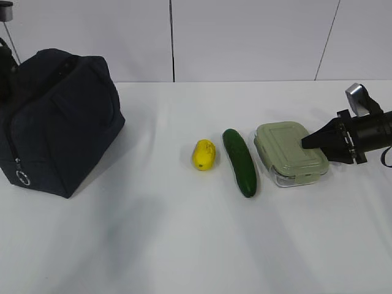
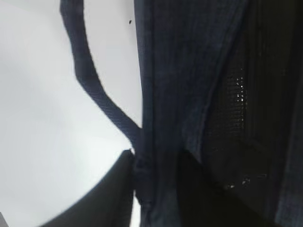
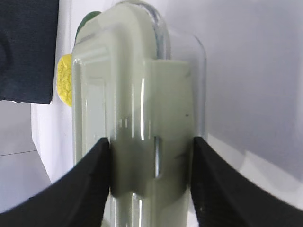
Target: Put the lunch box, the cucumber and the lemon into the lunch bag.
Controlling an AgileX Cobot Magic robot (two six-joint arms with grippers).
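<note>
Three items wait outside the lunch bag (image 1: 58, 122): lemon (image 1: 204, 154), cucumber (image 1: 239, 162), lunch box (image 1: 291, 152). Right gripper (image 3: 151, 177) clamps the box on the surface (image 1: 184, 245); left gripper (image 2: 154, 189) pinches the bag's edge.

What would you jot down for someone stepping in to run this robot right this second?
Left gripper: fingers closed on a fold of the lunch bag fabric at its top edge, beside a handle.
Right gripper: fingers either side of the lunch box at its lid clasp, apparently gripping it; the box still seems to rest on the table.
Cucumber lies just left of the box, lemon left of that, both untouched on the table.
Done: nothing is in the bag yet.
Left: lift the box into the bag, then the cucumber and lemon.
</note>
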